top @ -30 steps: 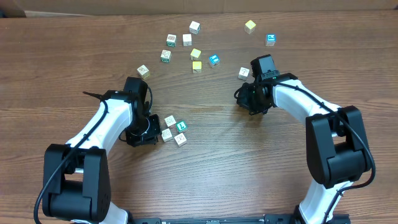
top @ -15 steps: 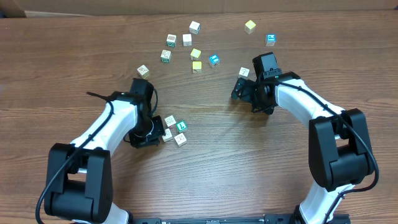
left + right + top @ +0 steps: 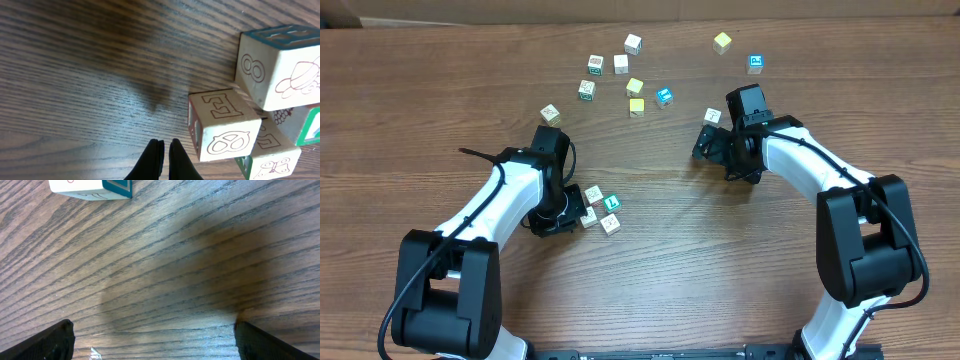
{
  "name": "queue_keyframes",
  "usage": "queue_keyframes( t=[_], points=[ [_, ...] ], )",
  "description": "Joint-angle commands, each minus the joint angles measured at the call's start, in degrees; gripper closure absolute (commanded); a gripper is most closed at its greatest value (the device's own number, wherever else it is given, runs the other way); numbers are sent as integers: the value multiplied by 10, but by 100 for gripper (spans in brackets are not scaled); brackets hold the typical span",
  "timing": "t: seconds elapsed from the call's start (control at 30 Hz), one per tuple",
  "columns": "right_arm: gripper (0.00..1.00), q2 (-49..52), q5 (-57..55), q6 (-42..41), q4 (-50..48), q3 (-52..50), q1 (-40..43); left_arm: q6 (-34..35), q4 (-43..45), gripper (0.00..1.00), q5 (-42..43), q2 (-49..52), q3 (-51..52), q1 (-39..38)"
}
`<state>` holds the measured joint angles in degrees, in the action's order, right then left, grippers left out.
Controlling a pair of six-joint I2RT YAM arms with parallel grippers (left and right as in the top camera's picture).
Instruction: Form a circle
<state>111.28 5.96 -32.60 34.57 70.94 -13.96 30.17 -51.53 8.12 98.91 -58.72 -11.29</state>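
The right gripper (image 3: 152,339) stands spread wide over the table (image 3: 170,265) — a teal-edged cube (image 3: 87,187) lies well ahead, beyond one fingertip (image 3: 47,341).

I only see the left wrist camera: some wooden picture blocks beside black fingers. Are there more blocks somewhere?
Observer: Yes. Overhead shows loose ones across the far side of the wooden table, such as a yellow wooden cube and a blue-faced cube.
Child: How many are in my bunch?
Observer: Four: a tight cluster of whitish printed cubes, one green-faced cube among them.
Child: What's the other arm doing?
Observer: The right gripper is open and empty, near a lone white cube.
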Motion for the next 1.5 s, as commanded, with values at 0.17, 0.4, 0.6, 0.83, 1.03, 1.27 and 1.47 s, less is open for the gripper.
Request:
queue_keyframes(
  t=[0.17, 0.4, 0.6, 0.83, 1.03, 1.27, 1.47],
  points=[
    [0, -1, -10, 0, 2, 0, 2, 18, -7, 96, 6, 4, 5, -4],
    [0, -1, -10, 0, 2, 0, 2, 19, -2, 96, 20, 4, 5, -4],
    [0, -1, -10, 0, 2, 0, 2, 23, -2, 96, 25, 4, 5, -4],
    [0, -1, -10, 0, 2, 0, 2, 24, -1, 96, 38, 4, 5, -4],
    [0, -1, -10, 0, 2, 0, 2, 29, -2, 96, 40, 4, 5, -4],
    [0, -1, -10, 0, 2, 0, 2, 29, -2, 96, 49, 4, 5, -4],
    [0, -1, -10, 0, 2, -1, 2, 29, -3, 96, 50, 4, 5, -4]
  ],
)
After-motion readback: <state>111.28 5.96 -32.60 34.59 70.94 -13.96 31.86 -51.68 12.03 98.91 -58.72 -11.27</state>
